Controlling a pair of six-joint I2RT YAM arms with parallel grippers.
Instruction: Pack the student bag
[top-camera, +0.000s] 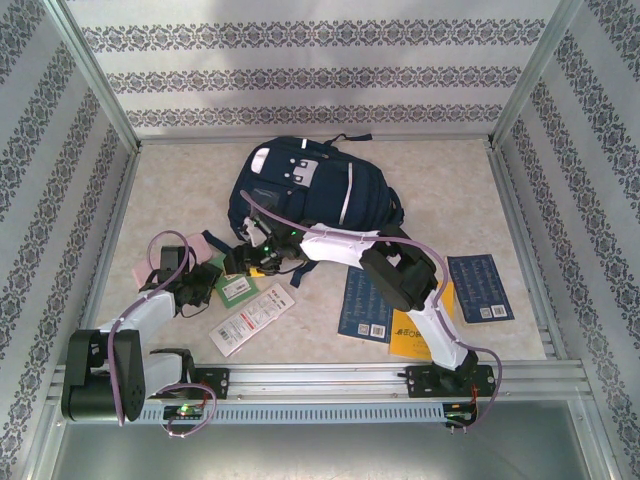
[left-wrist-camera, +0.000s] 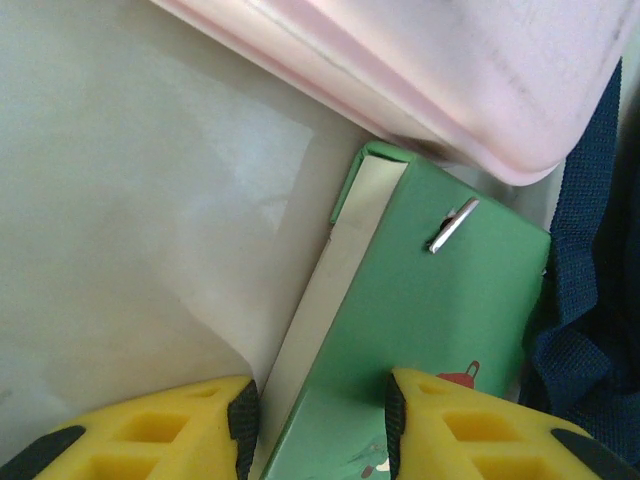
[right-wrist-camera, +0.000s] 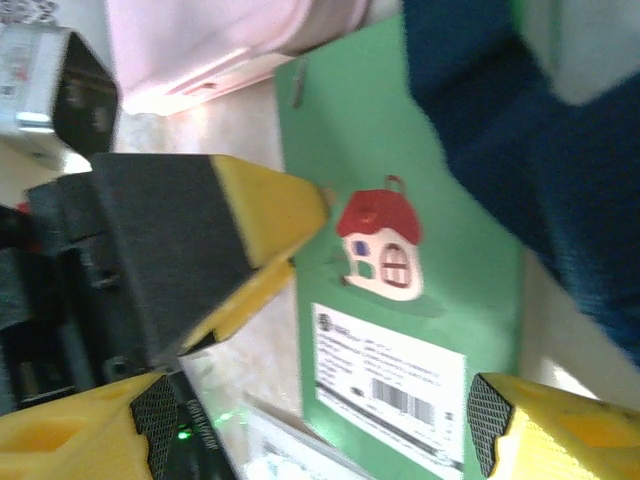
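Fabric first: the student bag (top-camera: 310, 190) is soft navy cloth, lumpy and rounded, with white reflective stripes and pale patches. It lies flat at the far middle of the cream marbled table (top-camera: 460, 190).

Near and left of it sits a thin green booklet (left-wrist-camera: 440, 300): matte card cover, silver staple (left-wrist-camera: 452, 225), white page edge showing, a red-roofed house and a barcode label printed on it. A glossy pink case (left-wrist-camera: 450, 70) with a rounded corner lies against one end of it. A navy woven strap (left-wrist-camera: 590, 300) crowds one long side.

The left gripper (left-wrist-camera: 320, 425) has its yellow fingers either side of the booklet's edge; whether they actually pinch it, I cannot tell. The right gripper (right-wrist-camera: 320, 425) hangs over the same booklet, jaws wide apart, and the left gripper's black body crowds in beside it.

A white-and-red leaflet (top-camera: 252, 318) lies nearer. Off to the right are a blue book (top-camera: 362, 300), a yellow book (top-camera: 408, 335) partly under the right arm, and a second blue book (top-camera: 480, 287).

The bag's long axis slants from far left to near right, pale patches at the far-left end.
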